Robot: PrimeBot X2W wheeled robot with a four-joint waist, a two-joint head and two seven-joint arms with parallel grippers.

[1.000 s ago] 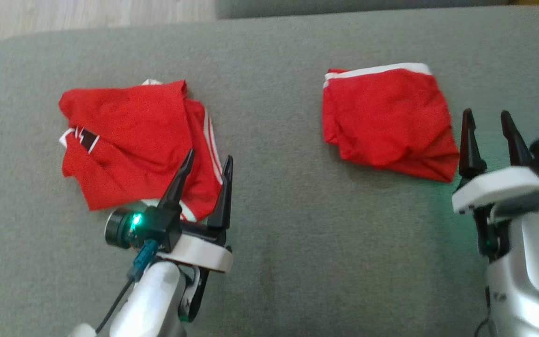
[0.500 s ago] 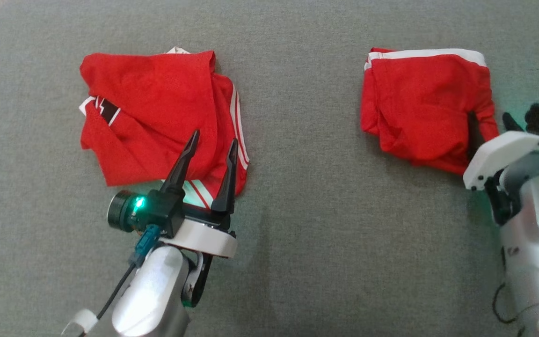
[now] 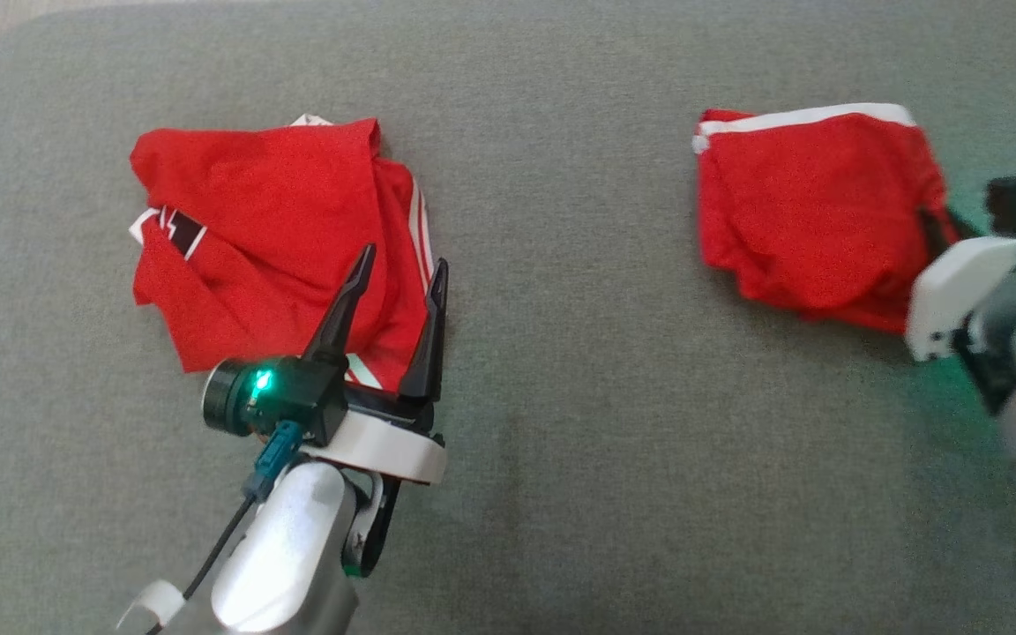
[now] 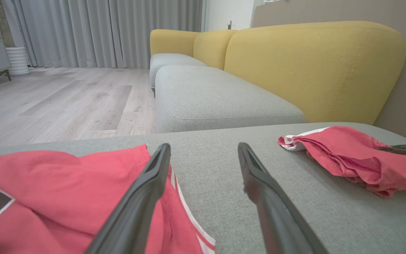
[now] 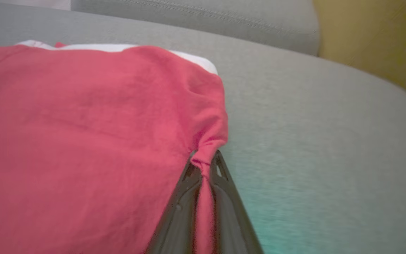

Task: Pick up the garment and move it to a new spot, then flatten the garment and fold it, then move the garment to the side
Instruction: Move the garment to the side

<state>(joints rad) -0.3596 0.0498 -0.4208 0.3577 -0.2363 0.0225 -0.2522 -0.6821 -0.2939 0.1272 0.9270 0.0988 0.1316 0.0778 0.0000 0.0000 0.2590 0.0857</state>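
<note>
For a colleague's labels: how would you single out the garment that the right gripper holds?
On the grey sofa seat lie two red garments. Take the folded garment on the robot's right, its corner pinched in the shut jaws of the right gripper. It has one white band along its far edge; the crumpled garment on the left shows thin stripes and a black label.

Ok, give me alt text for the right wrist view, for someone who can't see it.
The right pincer is shut on a pinched edge of a white-trimmed red garment lying on a grey cushion. A yellow sofa back shows at the top right.
</note>
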